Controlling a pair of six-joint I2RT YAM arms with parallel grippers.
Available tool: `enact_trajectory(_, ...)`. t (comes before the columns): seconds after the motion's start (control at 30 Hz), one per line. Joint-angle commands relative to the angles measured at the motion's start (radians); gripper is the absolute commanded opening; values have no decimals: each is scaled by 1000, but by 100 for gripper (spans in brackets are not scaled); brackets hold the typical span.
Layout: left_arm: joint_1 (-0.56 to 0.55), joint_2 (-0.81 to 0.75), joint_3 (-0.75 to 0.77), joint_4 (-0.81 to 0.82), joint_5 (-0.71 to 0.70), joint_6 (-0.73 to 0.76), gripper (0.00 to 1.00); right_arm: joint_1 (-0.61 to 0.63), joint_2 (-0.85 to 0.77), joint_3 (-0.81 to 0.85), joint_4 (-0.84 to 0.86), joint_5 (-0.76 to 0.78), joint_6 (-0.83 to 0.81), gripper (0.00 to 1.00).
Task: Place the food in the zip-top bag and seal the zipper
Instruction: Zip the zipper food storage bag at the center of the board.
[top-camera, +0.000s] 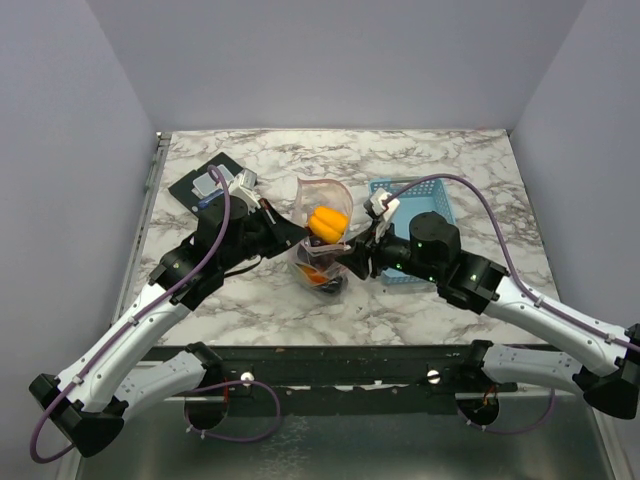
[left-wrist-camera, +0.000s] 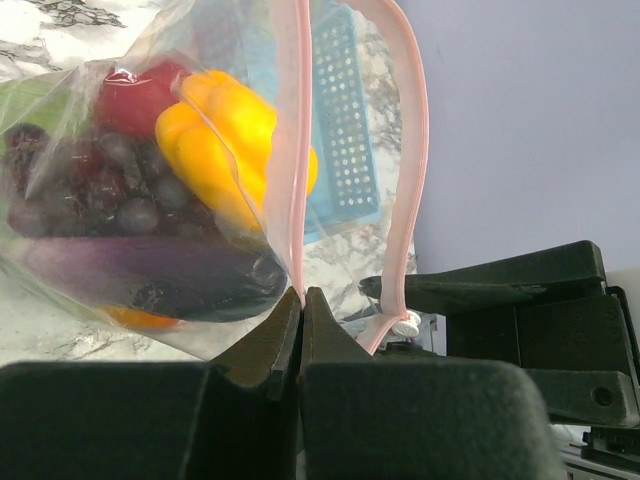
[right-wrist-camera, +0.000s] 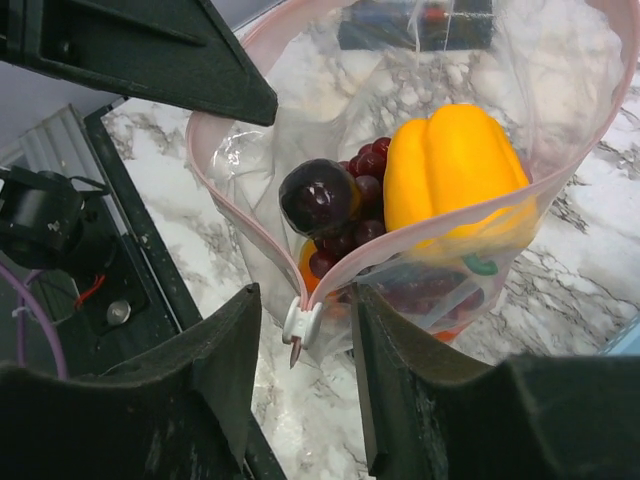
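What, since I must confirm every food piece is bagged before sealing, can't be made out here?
- Top view: the right arm covers part of the light-blue basket, so leftovers there cannot be ruled out.
- All views: pieces low in the zip-top bag sit hidden under the yellow piece and grapes.
- Left wrist view: the zipper runs off the top edge.

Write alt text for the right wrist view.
The right end effector, jaws apart, straddles the white slider at the corner of the open zip-top bag. Inside lie a yellow pepper, dark grapes and a round dark purple piece; a marble table lies beneath.
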Motion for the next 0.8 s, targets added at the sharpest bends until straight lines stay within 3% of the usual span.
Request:
enact_trajectory(0.0, -3, -10, -4, 23, -11, -8, 0, 21, 12, 48, -1, 40, -31, 42)
enact_trajectory(0.3, -4, -26, -10, 23, -19, -17, 0, 37, 15, 83, -34, 57, -76, 1)
enact_trajectory(0.47, -4, -32, -11, 23, -21, -18, 1, 38, -4, 101, -63, 56, -122, 1)
enact_trajectory(0.67, -3, -27, 34, -4, -44, 13, 30, 39, 12, 182, -147, 16, -202, 1)
enact_trajectory(0.77, -4, -23, 84, -38, -63, 44, 39, 39, 25, 235, -199, -6, -241, 1)
